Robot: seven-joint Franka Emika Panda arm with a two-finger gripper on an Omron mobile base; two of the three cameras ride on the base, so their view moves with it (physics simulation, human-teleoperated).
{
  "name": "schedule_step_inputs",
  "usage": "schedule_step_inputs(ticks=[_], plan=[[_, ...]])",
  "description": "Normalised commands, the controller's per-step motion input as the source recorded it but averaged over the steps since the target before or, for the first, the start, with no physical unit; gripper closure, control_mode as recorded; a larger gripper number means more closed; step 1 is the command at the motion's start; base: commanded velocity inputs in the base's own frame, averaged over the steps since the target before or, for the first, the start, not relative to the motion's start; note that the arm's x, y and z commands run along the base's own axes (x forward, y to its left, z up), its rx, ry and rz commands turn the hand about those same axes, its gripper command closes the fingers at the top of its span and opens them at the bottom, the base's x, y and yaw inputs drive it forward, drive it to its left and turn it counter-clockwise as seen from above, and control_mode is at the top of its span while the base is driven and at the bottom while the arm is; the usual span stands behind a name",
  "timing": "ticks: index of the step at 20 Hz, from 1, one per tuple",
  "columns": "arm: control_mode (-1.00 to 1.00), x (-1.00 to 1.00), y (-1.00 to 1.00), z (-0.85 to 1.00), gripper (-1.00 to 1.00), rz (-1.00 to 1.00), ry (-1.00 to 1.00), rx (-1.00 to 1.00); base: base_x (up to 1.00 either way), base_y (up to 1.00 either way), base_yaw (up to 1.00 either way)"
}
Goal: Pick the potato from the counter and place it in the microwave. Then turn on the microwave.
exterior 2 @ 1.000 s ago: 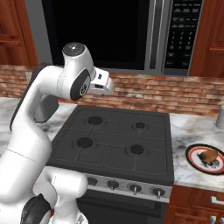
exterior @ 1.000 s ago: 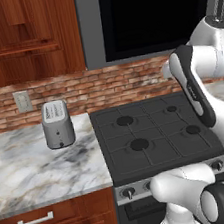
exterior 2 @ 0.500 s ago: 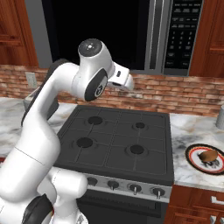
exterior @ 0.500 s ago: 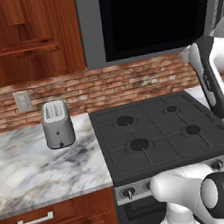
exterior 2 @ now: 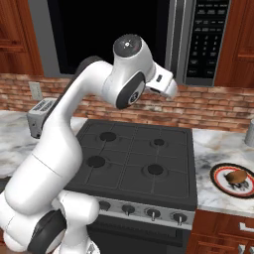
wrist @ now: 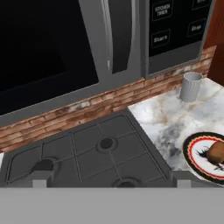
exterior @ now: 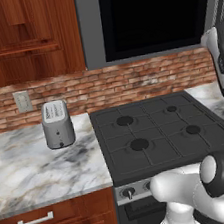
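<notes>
Our gripper [wrist: 109,183] jaws spread wide, nothing held, high over stovetop [exterior 2: 134,158]. Potato [exterior 2: 236,176] on plate [exterior 2: 219,179] near right counter [exterior 2: 213,149] front edge; cup [wrist: 191,86] by wall. Microwave [exterior 2: 124,34] door shut, handle [wrist: 118,35] above.

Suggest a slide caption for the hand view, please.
Hand view over the stovetop: closed microwave above, potato on a plate on the counter.
</notes>
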Motion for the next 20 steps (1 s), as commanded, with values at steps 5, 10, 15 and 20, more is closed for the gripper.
schedule_step_inputs(ticks=[5,10,15,20], plan=[[-1.0,0.1,-0.62,0.25,-1.0,-0.04,-0.07,0.07,0.0,0.0,0.0],[-1.0,0.25,-0.44,0.23,-1.0,0.0,-0.12,0.05,0.0,0.0,0.0],[-1.0,0.25,-0.21,0.16,-1.0,0.0,-0.1,0.03,0.0,0.0,0.0],[-1.0,0.17,0.0,0.28,-1.0,0.0,-0.09,0.0,0.0,0.0,0.0]])
